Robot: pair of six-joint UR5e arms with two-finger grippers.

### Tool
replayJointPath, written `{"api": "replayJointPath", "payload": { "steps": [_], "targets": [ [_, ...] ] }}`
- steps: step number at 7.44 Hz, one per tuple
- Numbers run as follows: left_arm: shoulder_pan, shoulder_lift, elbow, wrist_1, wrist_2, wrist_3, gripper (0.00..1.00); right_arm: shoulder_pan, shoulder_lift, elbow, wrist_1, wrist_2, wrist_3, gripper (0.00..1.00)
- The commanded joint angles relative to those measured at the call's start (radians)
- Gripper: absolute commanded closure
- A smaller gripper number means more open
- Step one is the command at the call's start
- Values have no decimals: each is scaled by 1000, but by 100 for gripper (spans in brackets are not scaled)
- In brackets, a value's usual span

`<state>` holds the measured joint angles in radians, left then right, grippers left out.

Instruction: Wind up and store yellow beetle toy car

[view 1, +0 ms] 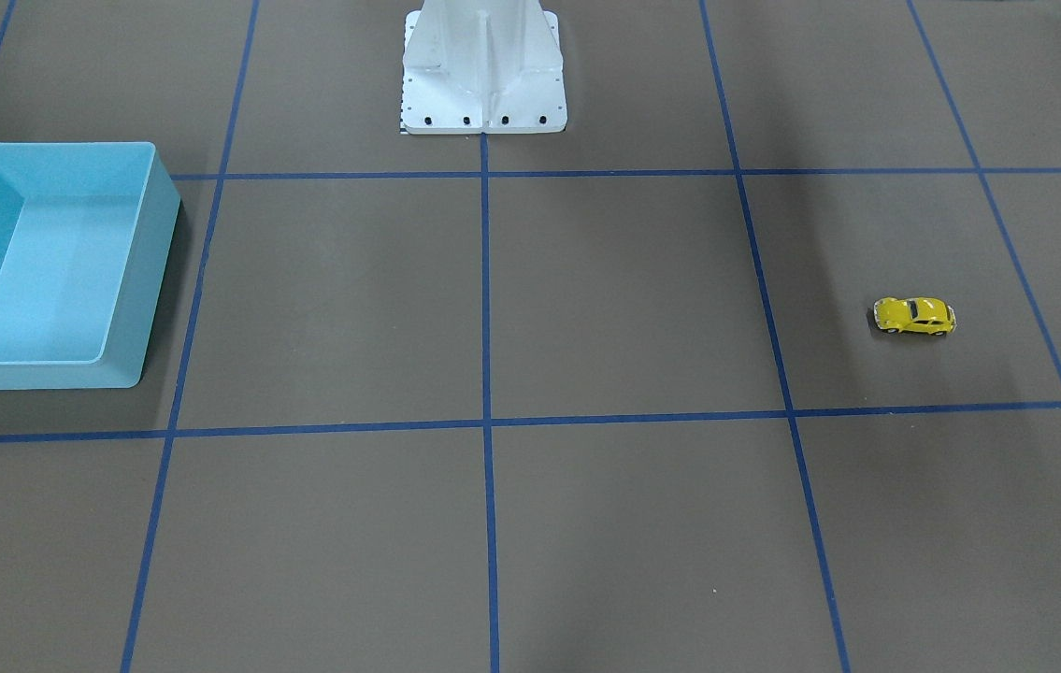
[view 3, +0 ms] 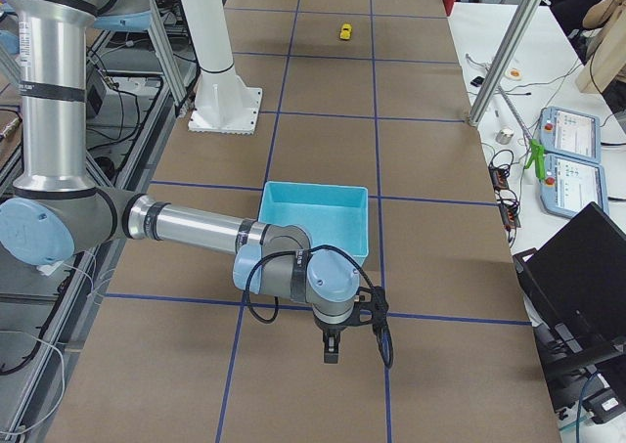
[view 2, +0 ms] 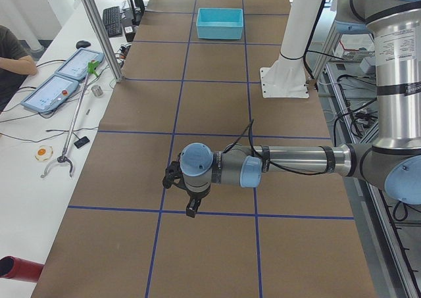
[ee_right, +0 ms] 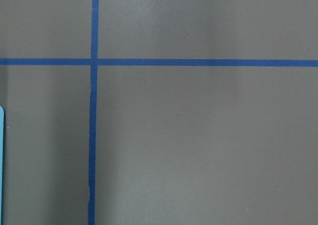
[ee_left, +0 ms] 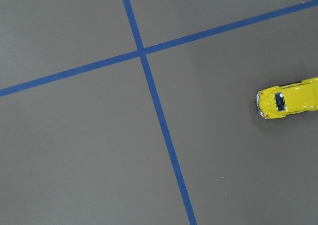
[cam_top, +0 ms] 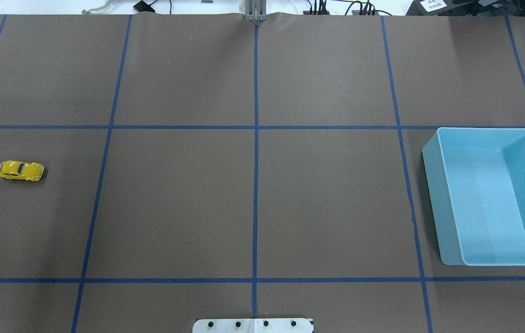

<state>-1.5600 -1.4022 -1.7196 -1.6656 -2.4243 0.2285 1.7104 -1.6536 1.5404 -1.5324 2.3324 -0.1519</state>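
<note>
The yellow beetle toy car point(cam_top: 21, 170) stands on its wheels on the brown table, far on my left side. It also shows in the front view point(view 1: 914, 316), in the right side view point(view 3: 345, 32) and at the right edge of the left wrist view point(ee_left: 290, 98). The light-blue bin point(cam_top: 438, 194) stands empty far on my right side point(view 1: 145, 262). My left gripper point(view 2: 184, 196) hangs above the table near the car's area; the car is hidden there. My right gripper point(view 3: 357, 350) hangs beside the bin point(view 3: 313, 194). I cannot tell whether either gripper is open or shut.
The white robot base point(view 1: 483, 75) stands at the table's middle edge. Blue tape lines point(cam_top: 256, 185) divide the brown mat into squares. Operators' tablets and tools point(view 2: 66, 81) lie on the side bench beyond the table.
</note>
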Motion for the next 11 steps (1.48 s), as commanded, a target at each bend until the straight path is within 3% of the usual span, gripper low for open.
{"api": "replayJointPath", "payload": {
  "steps": [1,9,11],
  "targets": [
    [-2,26,-17,9,-1,3,0,1,-3,-2,0,-1,0,0],
    [6,-1,-20,24,-1,8,0,0,-6,-8,5,1,-8,0],
    [14,-68,-26,144,-1,11,0,0,-8,-8,5,1,-8,0]
  ]
}}
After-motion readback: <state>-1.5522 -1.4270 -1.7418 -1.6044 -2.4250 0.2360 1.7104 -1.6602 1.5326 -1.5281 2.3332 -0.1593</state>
